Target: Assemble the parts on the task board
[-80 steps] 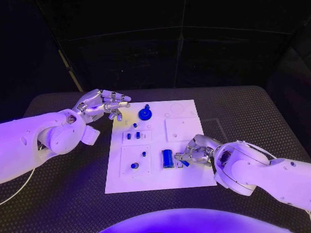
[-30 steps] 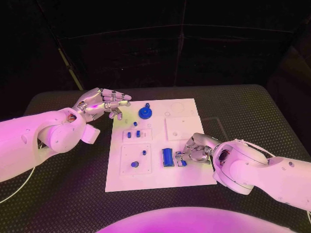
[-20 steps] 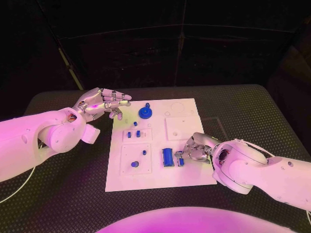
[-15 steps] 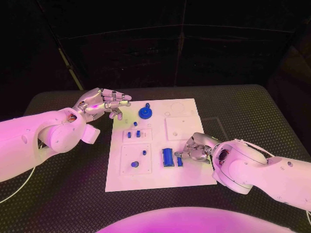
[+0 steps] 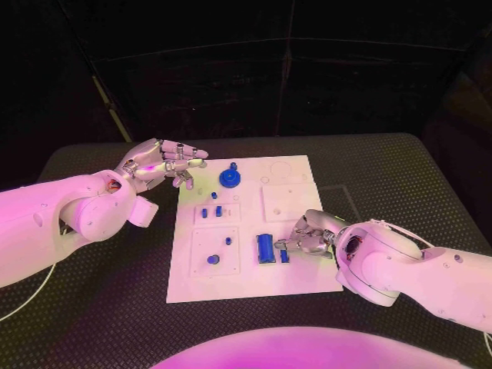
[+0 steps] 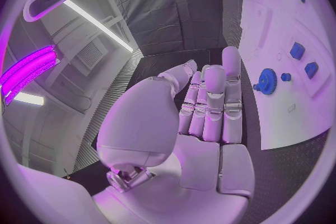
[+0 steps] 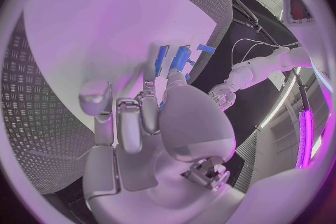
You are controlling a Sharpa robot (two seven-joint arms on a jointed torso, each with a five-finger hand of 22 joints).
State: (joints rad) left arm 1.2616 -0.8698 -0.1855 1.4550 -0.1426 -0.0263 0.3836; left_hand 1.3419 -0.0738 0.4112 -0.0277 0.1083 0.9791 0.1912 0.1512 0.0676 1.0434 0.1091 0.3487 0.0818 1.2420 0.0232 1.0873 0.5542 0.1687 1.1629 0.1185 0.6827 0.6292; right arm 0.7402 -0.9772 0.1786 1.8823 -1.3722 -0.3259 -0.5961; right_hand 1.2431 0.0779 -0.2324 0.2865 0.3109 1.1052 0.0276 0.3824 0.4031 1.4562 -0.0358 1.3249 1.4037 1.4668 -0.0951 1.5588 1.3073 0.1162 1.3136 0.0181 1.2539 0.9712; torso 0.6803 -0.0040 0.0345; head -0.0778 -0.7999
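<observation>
The task board is lying flat in the middle of the black bench, its long side running from near to far, so both arms can reach it from either side. The right hand is working at the board's near right part, its fingers curled down onto a small blue piece that is standing just beside a larger upright blue block; in the right wrist view the fingertips are pressing against these two blue pieces, and the grip looks like a pinch, probably to steer the small one into its seat next to the block. The left hand is hovering off the board's far left corner, holding nothing, its fingers apart and gently bent with the palm turned toward the board, seemingly kept back so it is not crowding the right hand's work. A blue gear is sitting on the far part of the board, near the left hand, and two small blue pegs are standing side by side in a square panel further toward the near side. Another small blue button is resting in the near left panel, apart from the rest, likely already placed.
</observation>
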